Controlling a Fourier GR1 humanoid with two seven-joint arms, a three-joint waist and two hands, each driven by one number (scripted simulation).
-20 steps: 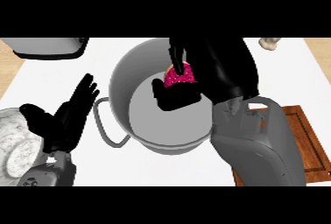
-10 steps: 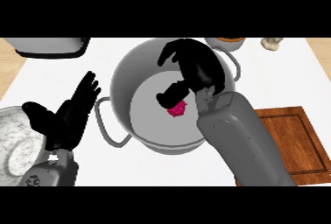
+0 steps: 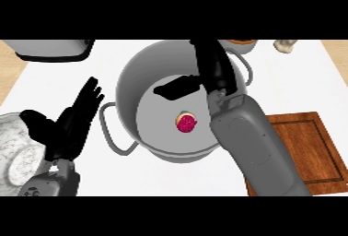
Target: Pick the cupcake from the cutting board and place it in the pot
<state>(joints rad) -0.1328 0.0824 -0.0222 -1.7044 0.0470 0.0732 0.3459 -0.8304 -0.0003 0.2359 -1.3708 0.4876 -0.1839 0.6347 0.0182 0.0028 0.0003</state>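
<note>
Cupcake [image 3: 185, 123] lies on the flat grey floor of the pot [image 3: 133, 87], tipped on its side, with rough pink frosting and a pale tan edge at its upper left; nothing touches it. Round and wide, the pot is smooth matt grey with a thin loop handle [image 3: 103, 122] on its left, and it stands on the plain white desk [image 3: 299, 83]. Over the pot's far half hangs the right robot hand [image 3: 216, 69], dull black, fingers straight and wide, holding nothing; one part of it juts leftward above the cupcake, clear of it. Its blocky grey forearm [image 3: 252, 143] runs down to the lower edge and hides the left edge of the board [image 3: 314, 152], a reddish-brown wooden rectangle with a groove round its border, just right of the pot. At the left, the left robot hand [image 3: 68, 124] rests open, fingers up, beside a marbled white dish [image 3: 14, 143].

One second ago the right robot hand held the cupcake pinched above the pot. Half a second ago it was low inside the pot, fingers bent just beside the cupcake. Since then it has drawn back towards the far rim and straightened, leaving the cupcake apart on the floor. The left robot hand, the dish and the board have kept their places
</note>
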